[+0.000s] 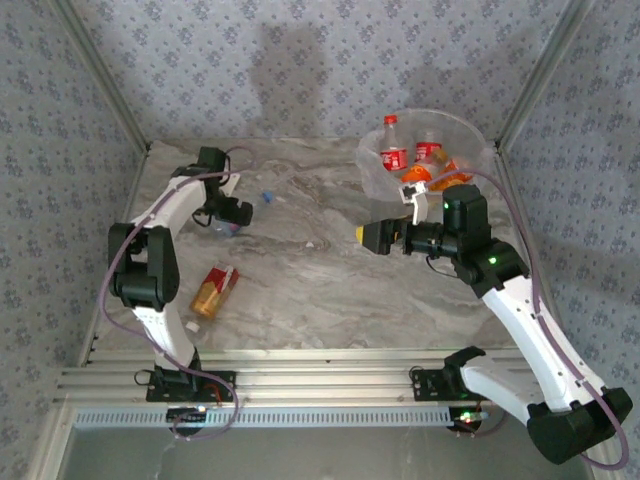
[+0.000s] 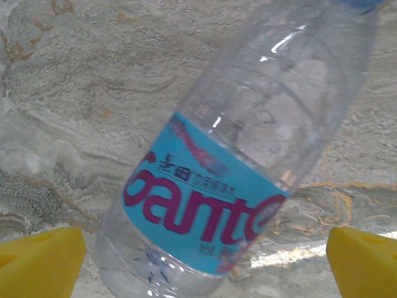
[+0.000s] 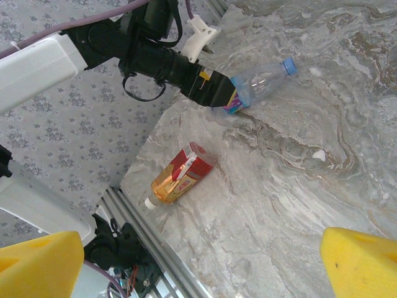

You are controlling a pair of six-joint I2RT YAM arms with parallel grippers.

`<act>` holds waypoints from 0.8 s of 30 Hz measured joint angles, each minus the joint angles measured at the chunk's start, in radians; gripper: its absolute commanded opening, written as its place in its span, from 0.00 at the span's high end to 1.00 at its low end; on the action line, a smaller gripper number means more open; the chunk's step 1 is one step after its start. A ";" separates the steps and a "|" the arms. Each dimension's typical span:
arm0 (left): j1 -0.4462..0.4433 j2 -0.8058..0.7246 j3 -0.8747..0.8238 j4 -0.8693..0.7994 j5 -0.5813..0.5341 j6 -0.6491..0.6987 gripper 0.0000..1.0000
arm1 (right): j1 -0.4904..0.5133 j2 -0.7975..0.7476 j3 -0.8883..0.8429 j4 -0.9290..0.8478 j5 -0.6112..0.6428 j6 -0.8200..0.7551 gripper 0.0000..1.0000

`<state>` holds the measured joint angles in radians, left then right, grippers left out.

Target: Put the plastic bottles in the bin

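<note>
The left end effector point(image 2: 201, 261) stands wide open, its yellow pads point(image 2: 40, 261) either side of a clear bottle point(image 2: 248, 143) lying on the grey marbled counter point(image 1: 320, 290). That bottle has a turquoise label with magenta lettering and a blue cap. Nearer the arms' bases lies an amber bottle point(image 1: 214, 290) with a red label and white cap. The right end effector point(image 1: 375, 237) is open and empty, beside the translucent bin point(image 1: 478, 150), which holds red-labelled bottles point(image 1: 393, 148) and orange ones.

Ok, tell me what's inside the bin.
Two red-labelled bottles stand in the bin, with orange ones lying in front. Its near floor is partly hidden behind the right arm.
</note>
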<state>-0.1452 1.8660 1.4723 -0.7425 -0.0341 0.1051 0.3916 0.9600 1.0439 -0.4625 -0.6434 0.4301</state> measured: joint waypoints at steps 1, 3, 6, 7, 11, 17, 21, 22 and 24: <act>0.005 0.006 0.003 0.000 0.000 0.000 0.00 | 0.000 0.000 0.000 0.000 0.000 0.000 0.00; 0.015 0.019 0.006 -0.002 0.007 0.000 0.01 | 0.000 0.000 0.000 0.000 0.000 0.000 0.00; 0.020 0.036 0.014 -0.016 0.019 0.000 0.00 | 0.000 0.000 0.000 0.000 0.000 0.000 0.00; 0.020 0.045 0.018 -0.021 0.022 0.000 0.00 | 0.000 0.000 0.000 0.000 0.000 0.000 0.00; 0.013 0.069 0.026 -0.032 0.032 0.000 0.00 | 0.000 0.000 0.000 -0.001 0.000 0.000 0.00; -0.025 0.094 0.042 -0.074 0.033 -0.001 0.01 | 0.001 0.000 0.000 -0.002 0.001 0.000 0.00; -0.062 0.120 0.064 -0.098 0.032 -0.006 0.05 | 0.002 0.000 0.000 -0.006 0.004 0.000 0.00; -0.071 0.129 0.069 -0.102 0.031 -0.010 0.07 | 0.002 0.000 0.000 -0.006 0.004 0.000 0.00; -0.079 0.147 0.076 -0.109 0.025 -0.021 0.13 | 0.002 -0.001 0.000 -0.010 0.004 0.000 0.00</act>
<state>-0.2237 2.0129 1.5486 -0.8513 -0.0093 0.0845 0.3935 0.9588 1.0435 -0.4728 -0.6392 0.4297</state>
